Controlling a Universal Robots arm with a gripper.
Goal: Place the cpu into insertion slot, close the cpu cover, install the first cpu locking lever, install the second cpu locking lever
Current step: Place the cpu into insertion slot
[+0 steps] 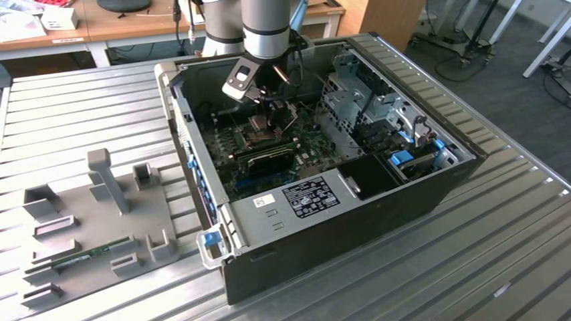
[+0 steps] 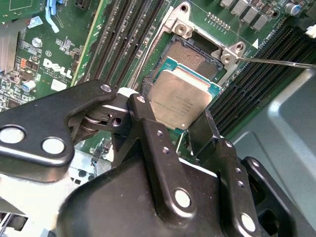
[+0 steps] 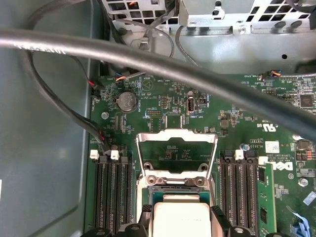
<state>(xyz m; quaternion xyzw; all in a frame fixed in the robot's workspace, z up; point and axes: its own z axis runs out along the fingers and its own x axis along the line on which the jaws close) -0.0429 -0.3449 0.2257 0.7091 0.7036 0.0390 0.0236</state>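
My gripper [image 2: 172, 112] is shut on the cpu [image 2: 180, 101], a flat square chip with a dull grey metal top, one black finger [image 2: 143, 116] at each of two opposite edges. The cpu hangs over the near part of the insertion slot [image 2: 190, 52], whose dark pin field shows beyond it; I cannot tell whether they touch. In the first wrist view the cpu [image 3: 180, 219] sits between the fingers [image 3: 217, 215], and the cpu cover [image 3: 176, 134] stands swung open behind the slot's silvery rim [image 3: 173, 181]. A thin locking lever [image 2: 276, 62] sticks out from one slot corner. The exterior view shows the gripper [image 1: 267, 114] low inside the computer case [image 1: 357, 221].
Long black memory slots [image 3: 111, 192] flank the socket, one holding a green memory stick [image 3: 264, 197]. A thick grey cable [image 3: 148, 54] crosses above the board. Drive cages [image 1: 375, 114] line the case on the exterior view's right. A grey fixture plate [image 1: 89, 227] with another memory stick [image 1: 85, 256] lies outside the case.
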